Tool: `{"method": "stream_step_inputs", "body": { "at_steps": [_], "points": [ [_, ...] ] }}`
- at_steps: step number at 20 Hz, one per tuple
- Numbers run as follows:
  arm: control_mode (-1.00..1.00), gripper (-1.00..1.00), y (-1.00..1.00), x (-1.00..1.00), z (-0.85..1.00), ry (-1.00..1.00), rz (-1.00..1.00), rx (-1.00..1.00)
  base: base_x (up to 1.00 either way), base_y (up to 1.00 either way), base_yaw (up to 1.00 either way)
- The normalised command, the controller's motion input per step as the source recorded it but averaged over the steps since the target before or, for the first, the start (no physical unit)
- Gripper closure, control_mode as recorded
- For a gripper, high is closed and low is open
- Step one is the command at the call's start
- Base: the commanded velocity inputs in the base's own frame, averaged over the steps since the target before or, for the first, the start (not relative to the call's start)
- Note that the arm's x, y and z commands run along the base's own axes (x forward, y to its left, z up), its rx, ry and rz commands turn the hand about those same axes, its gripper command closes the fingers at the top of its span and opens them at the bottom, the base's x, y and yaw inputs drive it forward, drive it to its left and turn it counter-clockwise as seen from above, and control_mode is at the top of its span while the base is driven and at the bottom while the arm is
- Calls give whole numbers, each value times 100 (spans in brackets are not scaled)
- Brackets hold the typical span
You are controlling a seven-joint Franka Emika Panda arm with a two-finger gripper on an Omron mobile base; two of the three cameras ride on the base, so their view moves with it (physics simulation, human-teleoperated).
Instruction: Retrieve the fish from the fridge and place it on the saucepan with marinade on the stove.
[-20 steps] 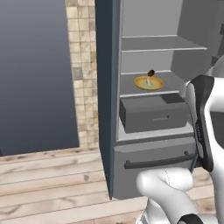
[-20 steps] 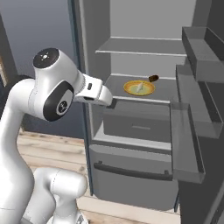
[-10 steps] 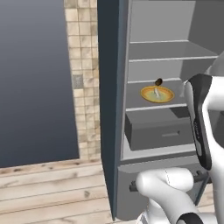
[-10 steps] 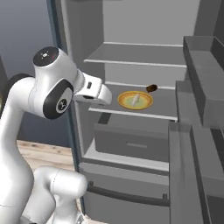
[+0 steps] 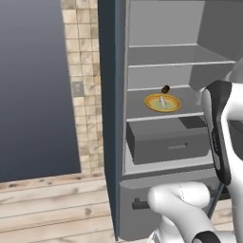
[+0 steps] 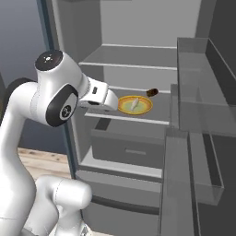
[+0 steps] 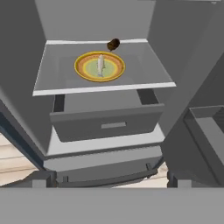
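Hand view looks straight into the open fridge (image 7: 26,65): on its middle shelf (image 7: 144,74) sits a yellow-rimmed plate (image 7: 83,70) with the small pale fish (image 7: 100,64) lying lengthwise at its centre. A small dark brown object (image 7: 113,44) rests just behind the plate, near the back wall; what it is cannot be told. Below the shelf a grey drawer (image 7: 105,124) stands slightly pulled out.

In the right base view the arm reaches toward the same shelf, its hand near the plate's left side and short of the shelf's front edge. The pincer (image 7: 109,180) is spread wide and holds nothing; only its two tips show low in the hand view.

The step in hand appears to be the approach to the fish, with retrieval not yet begun. The next move likely calls for carrying the hand forward over the shelf edge, lowering the spread pincer astride the fish along its narrow width, and staying clear of the plate rim and the dark object behind it.
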Motion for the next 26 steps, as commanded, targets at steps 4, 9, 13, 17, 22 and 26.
{"method": "stream_step_inputs", "body": {
  "at_steps": [4,9,13,17,22,26],
  "points": [
    [100,-100,0,0,0,0,0,0,6,-20,-11],
    [100,-100,0,0,0,0,0,0,4,-24,-5],
    [100,-100,0,0,0,0,0,0,25,-32,0],
    [100,-100,0,0,0,0,0,0,35,-33,0],
    [100,-100,0,0,0,0,0,0,31,-12,0],
    [-100,-100,8,4,-6,1,0,0,20,9,0]
  ]
}}
